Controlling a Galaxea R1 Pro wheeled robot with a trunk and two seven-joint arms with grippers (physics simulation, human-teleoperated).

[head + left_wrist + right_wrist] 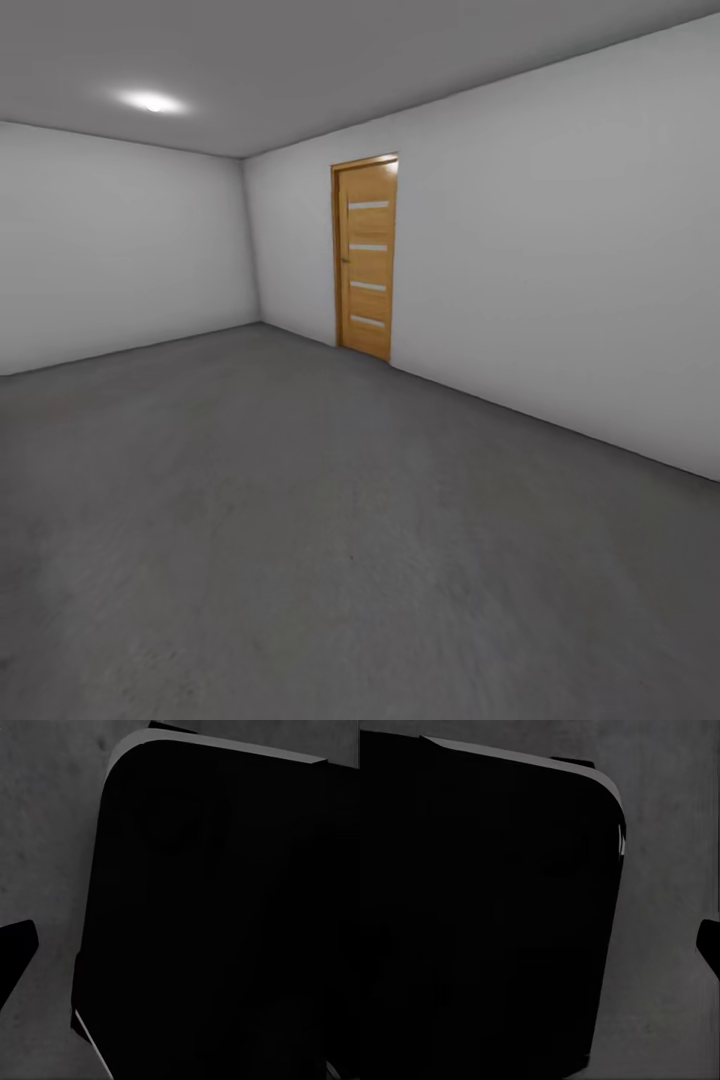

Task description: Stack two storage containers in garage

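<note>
Hand state cannot be told on either arm: each wrist view is mostly blocked by a large black rounded body (225,915) over speckled concrete floor (667,870). Ahead, the garage floor runs to white walls (560,260) and a wooden door (367,258).

Wooden door (366,257) (shut); white walls (560,250); ceiling spotlight (152,101)

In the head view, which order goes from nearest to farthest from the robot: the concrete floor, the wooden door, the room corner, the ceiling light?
1. Concrete floor, directly ahead and below.
2. Wooden door, in the right wall.
3. Room corner, left of the door, farthest.
Ceiling light, upper left: too close to call against the door.
</note>
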